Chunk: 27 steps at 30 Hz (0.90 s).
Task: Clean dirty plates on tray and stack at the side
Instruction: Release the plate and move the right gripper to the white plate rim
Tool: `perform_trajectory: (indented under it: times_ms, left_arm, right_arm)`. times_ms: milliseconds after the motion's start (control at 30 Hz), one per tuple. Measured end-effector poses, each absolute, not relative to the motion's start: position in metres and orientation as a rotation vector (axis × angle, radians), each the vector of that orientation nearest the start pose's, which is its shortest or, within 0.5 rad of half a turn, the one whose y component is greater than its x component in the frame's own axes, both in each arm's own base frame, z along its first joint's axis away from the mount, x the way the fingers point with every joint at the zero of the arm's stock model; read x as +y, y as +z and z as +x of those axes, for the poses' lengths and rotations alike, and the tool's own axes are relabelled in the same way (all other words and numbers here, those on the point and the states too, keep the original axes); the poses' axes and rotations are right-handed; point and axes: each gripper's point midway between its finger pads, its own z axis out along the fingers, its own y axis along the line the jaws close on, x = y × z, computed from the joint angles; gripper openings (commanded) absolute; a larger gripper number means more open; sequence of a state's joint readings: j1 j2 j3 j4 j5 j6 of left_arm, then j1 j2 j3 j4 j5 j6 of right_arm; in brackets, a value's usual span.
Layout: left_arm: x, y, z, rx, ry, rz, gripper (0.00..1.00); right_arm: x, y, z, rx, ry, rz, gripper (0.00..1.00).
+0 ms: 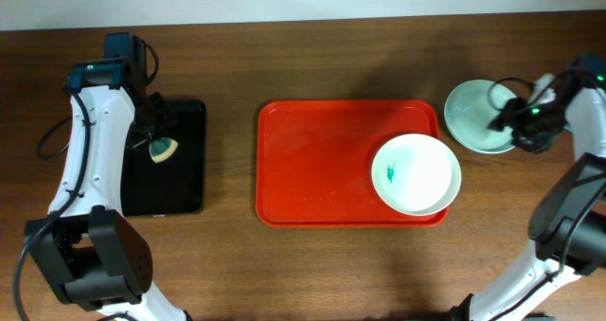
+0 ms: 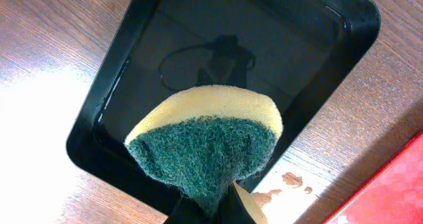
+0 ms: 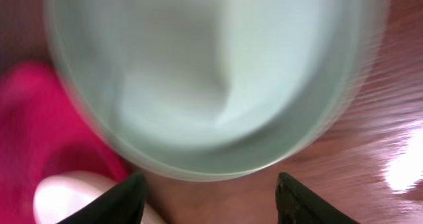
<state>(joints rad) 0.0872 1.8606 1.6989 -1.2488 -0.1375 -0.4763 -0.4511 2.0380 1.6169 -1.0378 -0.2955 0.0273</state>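
**Overhead view.** A large red rectangular plastic tray (image 1: 317,165) with rounded corners lies at the centre of the brown wooden table (image 1: 303,264). A round shallow white plastic plate (image 1: 421,179) sits in the near right corner of the red tray, overhanging its right rim. It bears a small green smear (image 1: 389,174) left of centre. A round pale green plastic plate (image 1: 471,117) lies on the table just beyond the tray's far right corner. The right gripper (image 1: 512,124) is at the right rim of the pale green plate. To the left, well apart from the red tray, is a narrower black plastic tray (image 1: 187,174). Above it the left gripper (image 1: 157,139) holds a yellow foam sponge with a dark green scouring face (image 1: 164,151).

**Left wrist view.** The left gripper (image 2: 208,212) has its jaws pressed onto the lower tip of the sponge (image 2: 208,138), green face toward the camera. The sponge hangs over the glossy black tray (image 2: 125,85). A corner of the red tray (image 2: 390,191) shows at lower right.

**Right wrist view.** The picture is blurred. The right gripper (image 3: 211,199) has its jaws spread, nothing between the fingertips (image 3: 127,201). The pale green plate (image 3: 211,72) fills the upper frame, lying on the table just ahead of them. The red tray (image 3: 36,131) and an edge of the white plate (image 3: 66,196) appear at left.
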Motion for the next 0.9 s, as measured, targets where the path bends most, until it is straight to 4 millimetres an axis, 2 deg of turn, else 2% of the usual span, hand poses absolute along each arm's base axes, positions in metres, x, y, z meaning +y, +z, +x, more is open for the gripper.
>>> perform_trajectory:
  times_ms: [100,200,267,400,500,567,667,733,800,833,900]
  left_arm:
    - [0.057,0.145,0.382,2.833,0.154,-0.837,0.00]
    - [0.057,0.145,0.382,2.834,0.154,-0.837,0.00]
    - [0.057,0.145,0.382,2.834,0.154,-0.837,0.00]
    - [0.057,0.145,0.382,2.834,0.154,-0.837,0.00]
    - [0.057,0.145,0.382,2.834,0.154,-0.837,0.00]
    - [0.057,0.145,0.382,2.834,0.154,-0.837,0.00]
    - [0.057,0.145,0.382,2.834,0.154,-0.837,0.00]
    - [0.057,0.145,0.382,2.833,0.154,-0.837,0.00]
    - [0.057,0.145,0.382,2.833,0.154,-0.837,0.00]
    - [0.057,0.145,0.382,2.833,0.154,-0.837,0.00]
    - [0.057,0.145,0.382,2.833,0.154,-0.837,0.00]
  right_arm:
    - [-0.091,0.065,0.391,2.978,0.415,0.390,0.73]
    - [-0.068,0.061,0.383,3.079,0.300,0.210,0.76]
    - [-0.062,0.059,0.376,3.133,0.221,0.143,0.76]
    - [-0.060,0.058,0.362,3.211,0.096,0.057,0.66]
    - [-0.062,0.056,0.357,3.233,0.062,0.038,0.68]
    - [-0.062,0.048,0.352,3.250,0.055,0.034,0.70]
    - [-0.061,0.024,0.338,3.279,0.049,0.034,0.69]
    - [-0.057,0.015,0.328,3.300,0.079,0.032,0.63]
    - [-0.055,0.015,0.329,3.291,0.095,0.028,0.51]
    - [-0.054,0.015,0.330,3.288,0.107,0.031,0.40]
    - [-0.052,0.016,0.331,3.281,0.120,0.032,0.11]
